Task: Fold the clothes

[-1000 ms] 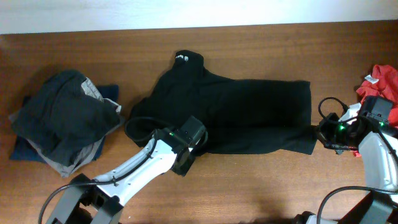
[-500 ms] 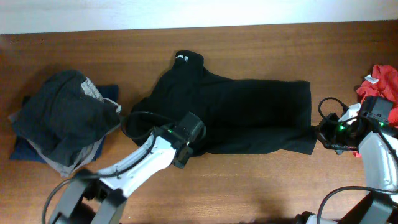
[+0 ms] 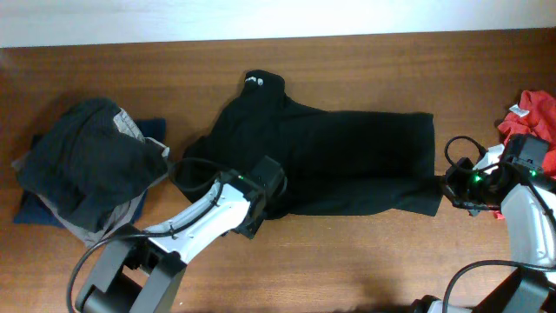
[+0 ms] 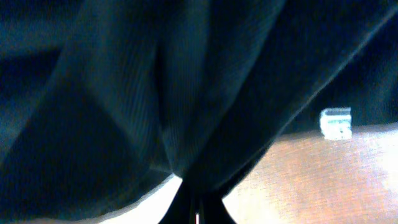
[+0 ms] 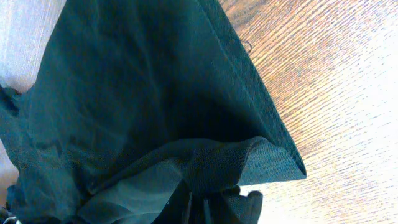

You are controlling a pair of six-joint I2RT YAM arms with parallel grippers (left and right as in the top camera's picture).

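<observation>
Clothes (image 3: 339, 161) spread across the middle of the table (image 3: 347, 261), gripped at both ends of the near edge.

The black garment lies mostly flat, with its tag (image 3: 254, 80) at the far end and the near edge towards the robot. The left gripper (image 4: 196, 202) is clamped on the left part of that edge. Cloth fans out in pleats from its closed jaws, and a small white label (image 4: 336, 122) sits near the edge, off to one side. The right gripper (image 5: 189, 202) is clenched on the near right corner, with cloth bunched between its fingers. Gripping two points on one edge probably lets the arms lift it as a straight line and carry it over the body for a first fold. The grey pile (image 3: 87, 169) on the left nearly touches the clothes, but the red cloth (image 3: 534, 109) on the right lies apart from them, so it shouldn't get in the way.
</observation>
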